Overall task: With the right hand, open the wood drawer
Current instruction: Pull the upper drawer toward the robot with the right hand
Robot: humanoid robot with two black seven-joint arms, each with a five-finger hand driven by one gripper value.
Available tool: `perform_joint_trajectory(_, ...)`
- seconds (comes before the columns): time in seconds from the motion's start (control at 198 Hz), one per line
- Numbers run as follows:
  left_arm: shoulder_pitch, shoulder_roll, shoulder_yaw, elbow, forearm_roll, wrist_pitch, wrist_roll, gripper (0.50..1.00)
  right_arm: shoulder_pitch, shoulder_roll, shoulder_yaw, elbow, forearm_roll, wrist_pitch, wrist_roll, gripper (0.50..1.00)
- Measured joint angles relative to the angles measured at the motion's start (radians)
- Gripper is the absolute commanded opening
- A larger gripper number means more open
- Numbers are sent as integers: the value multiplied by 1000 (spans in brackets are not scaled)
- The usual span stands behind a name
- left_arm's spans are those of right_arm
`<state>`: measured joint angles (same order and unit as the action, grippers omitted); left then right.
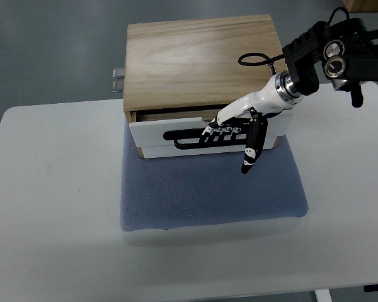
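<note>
One robot hand (239,126) hooking drawer handle (189,139), blue mat (208,195)

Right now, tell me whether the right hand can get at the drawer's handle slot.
Probably yes. The right hand is already at the handle slot on the white drawer front, fingers apparently hooked into it, thumb hanging below. Nothing lies between them, and the blue mat in front is bare.

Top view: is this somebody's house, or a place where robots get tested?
Probably a robot test room, not a house. A plain white table holds just one wooden drawer box on a blue mat, and the robot's right hand works at the drawer front. The floor is bare grey.
</note>
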<state>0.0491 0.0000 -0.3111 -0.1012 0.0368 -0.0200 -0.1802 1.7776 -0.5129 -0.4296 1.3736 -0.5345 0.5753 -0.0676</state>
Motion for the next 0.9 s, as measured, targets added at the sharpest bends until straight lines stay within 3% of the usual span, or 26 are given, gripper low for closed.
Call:
perform_joint_trajectory(0.228, 0, 0, 0, 0, 0, 0, 0, 1000, 27, -6, 0, 15, 3, 34, 1, 944)
perform_joint_trajectory(0.901, 0, 0, 0, 0, 0, 0, 0, 1000, 49, -91, 5, 162, 7, 36, 7, 944)
